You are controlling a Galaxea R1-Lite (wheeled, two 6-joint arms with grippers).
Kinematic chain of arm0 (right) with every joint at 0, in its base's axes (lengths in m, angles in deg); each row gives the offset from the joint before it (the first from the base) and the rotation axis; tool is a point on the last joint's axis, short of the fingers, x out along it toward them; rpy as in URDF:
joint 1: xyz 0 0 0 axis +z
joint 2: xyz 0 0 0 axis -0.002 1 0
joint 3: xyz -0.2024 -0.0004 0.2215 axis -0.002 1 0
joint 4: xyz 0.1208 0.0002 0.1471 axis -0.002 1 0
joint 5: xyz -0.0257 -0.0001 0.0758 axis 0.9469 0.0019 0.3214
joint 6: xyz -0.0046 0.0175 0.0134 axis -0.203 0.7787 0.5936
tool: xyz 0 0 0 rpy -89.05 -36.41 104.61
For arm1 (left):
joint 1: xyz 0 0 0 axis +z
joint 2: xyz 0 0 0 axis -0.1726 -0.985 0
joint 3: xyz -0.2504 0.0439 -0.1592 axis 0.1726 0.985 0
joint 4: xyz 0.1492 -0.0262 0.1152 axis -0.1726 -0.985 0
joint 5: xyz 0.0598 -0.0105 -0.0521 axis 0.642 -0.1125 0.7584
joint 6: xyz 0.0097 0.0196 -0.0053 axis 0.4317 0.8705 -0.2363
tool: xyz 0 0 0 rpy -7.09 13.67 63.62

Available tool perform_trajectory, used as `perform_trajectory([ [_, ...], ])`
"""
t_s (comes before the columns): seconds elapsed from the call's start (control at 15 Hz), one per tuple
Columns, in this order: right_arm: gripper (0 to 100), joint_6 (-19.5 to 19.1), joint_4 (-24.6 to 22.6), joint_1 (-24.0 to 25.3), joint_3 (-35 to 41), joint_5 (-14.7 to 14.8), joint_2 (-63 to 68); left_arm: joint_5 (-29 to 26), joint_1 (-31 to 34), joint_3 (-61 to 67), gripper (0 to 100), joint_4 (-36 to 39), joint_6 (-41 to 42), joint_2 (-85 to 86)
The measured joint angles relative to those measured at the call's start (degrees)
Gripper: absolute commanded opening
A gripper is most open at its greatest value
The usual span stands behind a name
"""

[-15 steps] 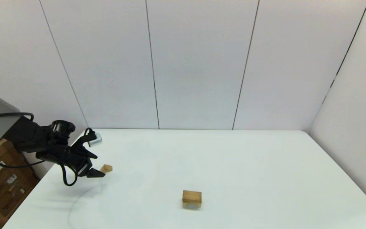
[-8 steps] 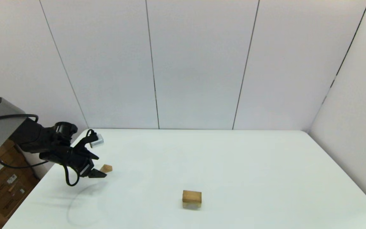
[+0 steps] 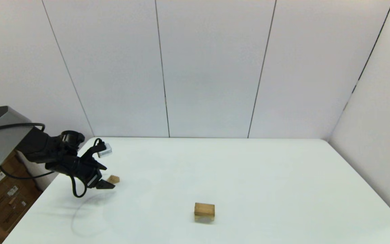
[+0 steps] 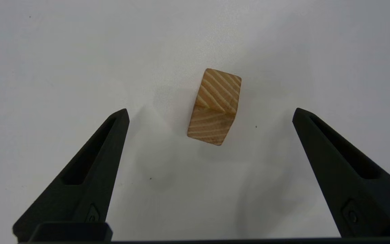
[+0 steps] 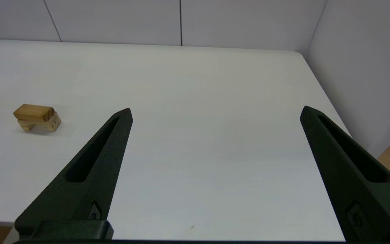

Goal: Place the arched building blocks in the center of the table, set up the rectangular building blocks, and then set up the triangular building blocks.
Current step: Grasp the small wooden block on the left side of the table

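Wooden blocks already stand as a small stack near the middle of the table (image 3: 249, 176) in the head view, at the near side: the rectangular building blocks (image 3: 204, 208) lie flat on top of the arched building blocks (image 3: 204, 219), so those two steps look done. At the far left the triangular building blocks (image 3: 113, 179) rest on the tabletop, with the left gripper (image 3: 103, 184) just beside them and holding nothing.

From the left wrist, the wedge lies between the widely spread fingers (image 4: 93, 169), untouched; grasping and stacking it appear to remain.

From the right wrist, the right gripper (image 5: 215, 112) is spread wide and empty, parked well apart from the stack.

No readable writing or labels show.
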Motion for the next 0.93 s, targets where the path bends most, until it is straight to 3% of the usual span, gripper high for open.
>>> perform_trajectory([
  [0.67,100,0.02,0.01,0.0,0.0,-0.02,0.0,0.09,-0.99,-0.79,100,0.06,-0.22,-1.49],
  [0.73,100,0.0,0.01,0.0,0.0,0.0,0.0,0.09,-1.02,-0.79,0,0.06,-0.22,-1.54],
  [0.93,100,0.0,0.01,0.0,0.02,0.0,0.0,0.09,-1.24,-0.79,0,0.17,-0.39,-1.68],
])
